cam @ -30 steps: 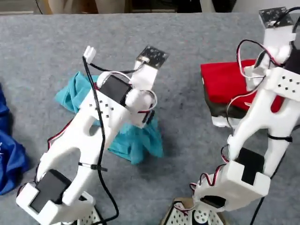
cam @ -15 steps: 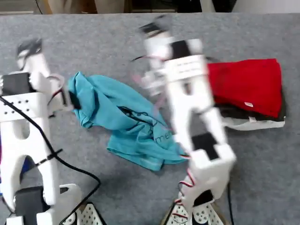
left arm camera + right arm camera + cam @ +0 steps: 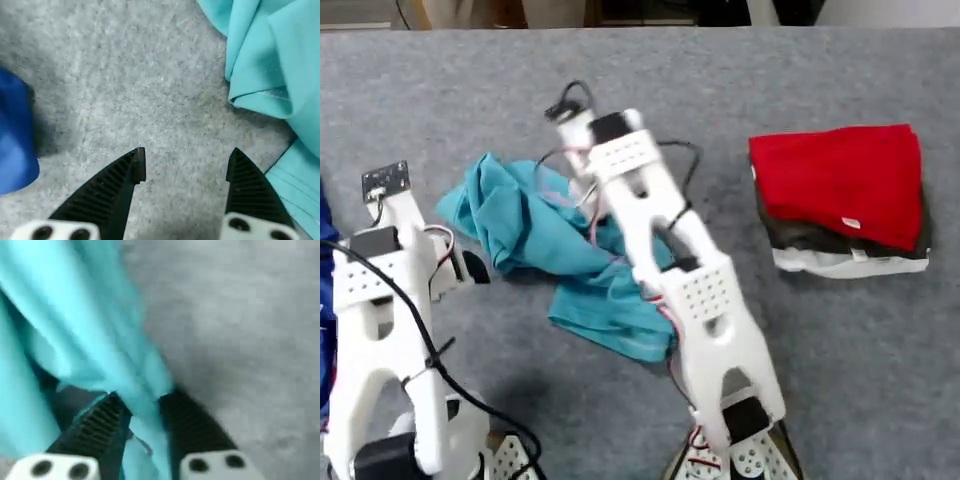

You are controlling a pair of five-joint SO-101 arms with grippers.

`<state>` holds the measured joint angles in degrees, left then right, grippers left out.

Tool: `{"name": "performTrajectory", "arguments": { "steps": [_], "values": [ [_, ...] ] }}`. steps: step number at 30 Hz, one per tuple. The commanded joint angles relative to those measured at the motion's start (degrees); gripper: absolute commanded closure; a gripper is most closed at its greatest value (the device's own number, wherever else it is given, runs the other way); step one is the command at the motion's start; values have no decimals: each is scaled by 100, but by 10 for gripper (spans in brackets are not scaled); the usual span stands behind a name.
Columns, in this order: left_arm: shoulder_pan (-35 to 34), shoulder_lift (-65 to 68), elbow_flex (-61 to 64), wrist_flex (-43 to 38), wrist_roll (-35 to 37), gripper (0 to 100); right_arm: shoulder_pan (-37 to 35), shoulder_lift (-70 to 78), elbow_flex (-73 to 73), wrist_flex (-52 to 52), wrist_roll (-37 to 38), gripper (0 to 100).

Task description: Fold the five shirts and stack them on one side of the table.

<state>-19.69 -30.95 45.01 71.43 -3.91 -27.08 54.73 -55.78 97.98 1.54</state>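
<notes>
The right gripper (image 3: pixel 142 407) pinches just a thin fold of the teal shirt (image 3: pixel 510 222), which might slip out, while the left gripper (image 3: pixel 186 161) hangs wide open beside that shirt.

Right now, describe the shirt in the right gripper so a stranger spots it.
On the grey table, between the red-topped folded stack and the blue shirt, lies a crumpled shirt. It alone is teal, with the right gripper shut on a fold.

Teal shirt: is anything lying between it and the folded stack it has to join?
Nothing visible does. Bare table separates the teal shirt from the folded stack. The right gripper is shut on a fold of the shirt.
</notes>
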Motion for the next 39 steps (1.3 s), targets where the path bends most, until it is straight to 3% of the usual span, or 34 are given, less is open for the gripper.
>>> {"name": "performTrajectory", "arguments": {
  "steps": [1,5,10,13,15,19,24,28,32,36,39],
  "values": [
    [176,-295,114,-88,-26,733,796,-84,-1490,440,62,995],
    [1143,-444,325,-70,-9,733,1552,-321,-1859,440,325,994],
    [3191,-910,668,-158,0,733,2053,-374,-1481,440,378,994],
    [4299,-1095,853,-809,176,733,2079,-374,-1068,422,387,994],
    [4651,-1086,1081,-1635,536,730,2044,-374,-892,413,396,994],
    [4844,-541,1495,-3086,1284,732,2079,-374,-822,413,396,994],
    [4862,1095,1196,-3385,1591,733,2097,-374,-840,413,396,994],
    [4862,2281,0,-2655,1565,815,2079,-374,-840,413,396,994],
    [4844,3178,-818,-2022,1029,983,2114,-400,-848,413,396,994],
    [4563,3160,-1169,-1143,404,982,2167,-400,-848,422,396,994],
    [3833,2440,-1196,-747,0,982,2185,-418,-840,440,387,994]
  ]
}}
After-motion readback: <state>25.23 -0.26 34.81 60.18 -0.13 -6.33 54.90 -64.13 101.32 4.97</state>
